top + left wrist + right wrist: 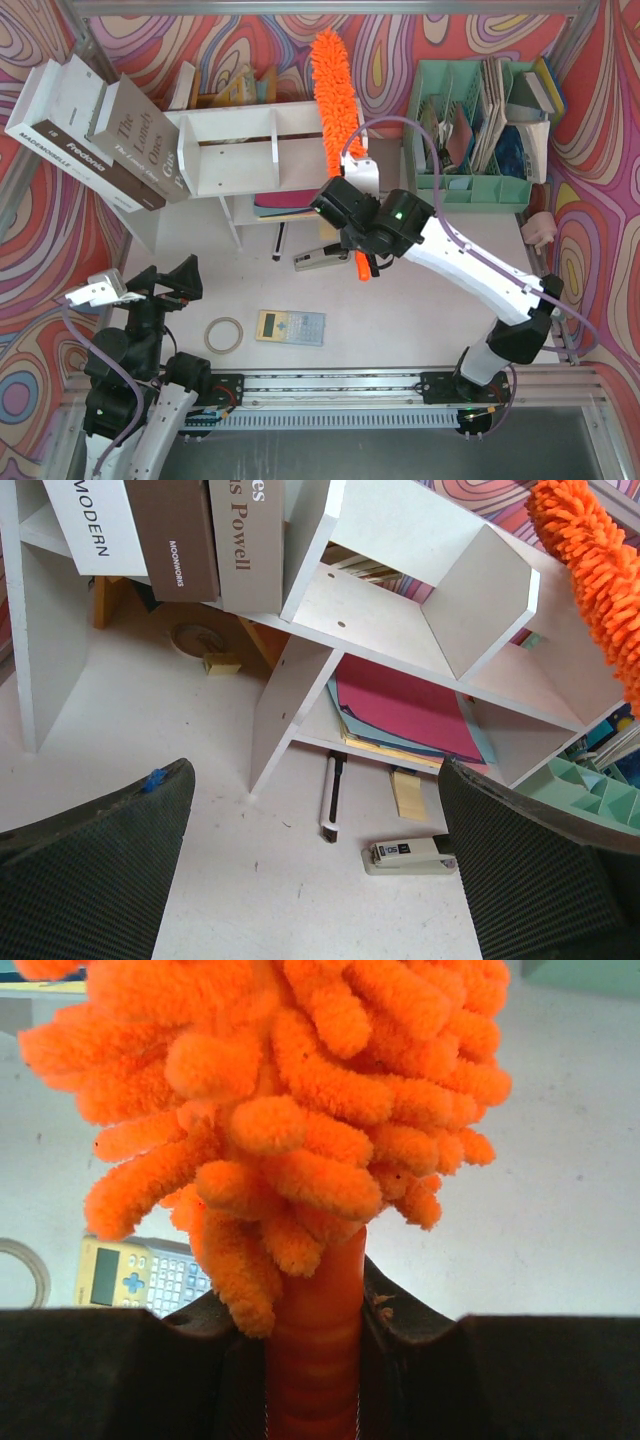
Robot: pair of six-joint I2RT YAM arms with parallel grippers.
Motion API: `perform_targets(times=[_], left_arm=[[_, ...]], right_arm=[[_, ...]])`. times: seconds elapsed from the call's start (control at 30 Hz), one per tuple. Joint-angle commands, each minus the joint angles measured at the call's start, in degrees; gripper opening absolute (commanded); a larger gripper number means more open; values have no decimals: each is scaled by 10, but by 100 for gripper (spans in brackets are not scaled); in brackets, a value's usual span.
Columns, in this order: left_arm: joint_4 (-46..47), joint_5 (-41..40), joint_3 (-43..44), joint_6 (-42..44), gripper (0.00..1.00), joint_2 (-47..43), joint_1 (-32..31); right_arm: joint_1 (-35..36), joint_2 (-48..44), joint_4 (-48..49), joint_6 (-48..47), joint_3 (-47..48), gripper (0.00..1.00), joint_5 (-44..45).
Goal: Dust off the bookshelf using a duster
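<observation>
The white bookshelf [250, 150] stands at the back centre, and its tiers show in the left wrist view [400, 590]. The duster's fluffy orange head [335, 95] lies over the shelf's right end, pointing away from me. It also shows in the left wrist view [595, 570] and fills the right wrist view [290, 1090]. My right gripper [338, 208] is shut on the orange handle [315, 1340], just in front of the shelf. The handle's end [362, 265] sticks out toward the front of the table. My left gripper [165, 285] is open and empty near the front left [315, 880].
Large books [100, 135] lean on the shelf's left end. A mint-green organiser [480, 130] stands at the back right. A stapler [322, 260], a pen [279, 242], a calculator [290, 327] and a tape ring [224, 335] lie on the table. Coloured paper [410, 705] fills the lower tier.
</observation>
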Motion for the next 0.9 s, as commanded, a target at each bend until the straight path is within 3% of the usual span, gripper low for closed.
perform_targets(times=[0.0,0.27,0.7,0.87], left_arm=[[2,-2,-4,-4,98,1,2],[2,-2,-4,-4,98,1,2],[3,2,-4,-6,98,17,2],[2,2,-3,-6,98,15,2]], right_arm=[[5,24,58,-17,6,0,-34],[36,70,67,-34,64,0,-31],[31,-14,-1,40,-25,0,78],[27,-29,5,37,-34,0,77]])
